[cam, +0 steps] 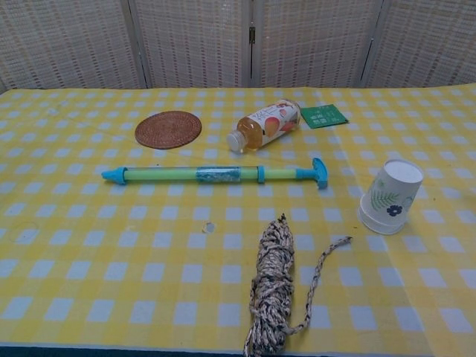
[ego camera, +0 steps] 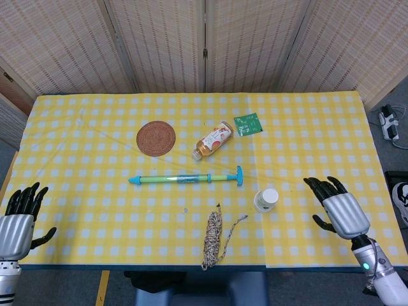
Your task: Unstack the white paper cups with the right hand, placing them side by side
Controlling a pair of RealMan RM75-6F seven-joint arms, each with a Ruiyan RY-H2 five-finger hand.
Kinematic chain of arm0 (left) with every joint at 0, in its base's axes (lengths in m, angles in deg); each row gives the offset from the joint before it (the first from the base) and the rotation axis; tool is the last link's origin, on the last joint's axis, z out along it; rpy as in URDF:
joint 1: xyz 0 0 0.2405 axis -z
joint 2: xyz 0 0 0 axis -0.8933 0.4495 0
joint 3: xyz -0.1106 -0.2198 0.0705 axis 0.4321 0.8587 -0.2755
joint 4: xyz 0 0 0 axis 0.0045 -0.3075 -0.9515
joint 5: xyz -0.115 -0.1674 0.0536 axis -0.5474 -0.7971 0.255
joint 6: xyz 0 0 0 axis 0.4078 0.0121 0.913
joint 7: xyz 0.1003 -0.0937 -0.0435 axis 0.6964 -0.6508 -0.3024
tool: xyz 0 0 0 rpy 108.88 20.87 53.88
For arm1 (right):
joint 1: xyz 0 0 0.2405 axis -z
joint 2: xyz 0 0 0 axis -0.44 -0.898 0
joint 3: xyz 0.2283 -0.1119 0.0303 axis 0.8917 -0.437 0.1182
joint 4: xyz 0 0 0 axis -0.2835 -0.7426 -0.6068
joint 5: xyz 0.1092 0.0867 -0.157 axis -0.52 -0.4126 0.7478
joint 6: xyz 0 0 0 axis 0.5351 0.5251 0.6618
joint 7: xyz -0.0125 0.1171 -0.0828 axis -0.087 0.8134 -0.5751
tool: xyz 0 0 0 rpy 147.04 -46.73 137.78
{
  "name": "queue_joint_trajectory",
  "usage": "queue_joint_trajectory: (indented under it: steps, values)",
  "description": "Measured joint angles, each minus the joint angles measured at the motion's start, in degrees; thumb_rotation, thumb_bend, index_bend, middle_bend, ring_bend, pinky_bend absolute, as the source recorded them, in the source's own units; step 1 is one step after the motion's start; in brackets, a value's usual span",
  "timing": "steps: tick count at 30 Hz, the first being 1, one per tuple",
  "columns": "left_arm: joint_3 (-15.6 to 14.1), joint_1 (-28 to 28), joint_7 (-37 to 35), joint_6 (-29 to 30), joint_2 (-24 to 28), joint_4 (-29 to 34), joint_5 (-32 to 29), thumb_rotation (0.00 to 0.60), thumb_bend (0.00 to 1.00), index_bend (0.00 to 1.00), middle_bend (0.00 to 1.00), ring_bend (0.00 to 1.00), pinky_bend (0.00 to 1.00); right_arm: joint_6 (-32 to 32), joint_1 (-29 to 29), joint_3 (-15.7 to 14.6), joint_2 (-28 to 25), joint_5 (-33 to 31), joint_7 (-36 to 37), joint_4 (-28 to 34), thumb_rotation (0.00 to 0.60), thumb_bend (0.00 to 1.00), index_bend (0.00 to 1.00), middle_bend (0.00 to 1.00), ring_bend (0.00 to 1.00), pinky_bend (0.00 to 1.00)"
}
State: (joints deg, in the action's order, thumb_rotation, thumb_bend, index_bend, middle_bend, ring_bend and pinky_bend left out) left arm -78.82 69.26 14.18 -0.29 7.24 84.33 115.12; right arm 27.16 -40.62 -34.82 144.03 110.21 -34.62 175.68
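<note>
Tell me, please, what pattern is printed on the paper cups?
White paper cups with green leaf sprigs and a dark blue flower, clearest in the chest view.

- The white paper cups (cam: 391,197) stand mouth down on the yellow checked cloth, nested as one stack, base up.
- A green leaf sprig and a dark flower are printed on the side.
- The stack is apart from the right hand's fingers (ego camera: 317,187), off toward the robot's left.
</note>
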Motion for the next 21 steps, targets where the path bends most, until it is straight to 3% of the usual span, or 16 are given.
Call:
queue_joint_trajectory:
  steps: [12,21]
  values:
    - [-0.20,-0.07,-0.23,-0.56,0.03,-0.17,-0.37,0.600,0.25,0.03,0.00,0.01,0.08,-15.83,-10.81,2.45,3.44,-7.23,-7.82,2.10,0.600,0.31,0.17,0.16,0.20,0.13]
    - [-0.27,0.12,0.02,-1.32,-0.05,-0.33,-0.77,0.600,0.25,0.03,0.00,0.01,0.08,-19.84,-14.94,2.85,7.02,-11.22,-10.42,0.52,0.600,0.35,0.19,0.15,0.19,0.13]
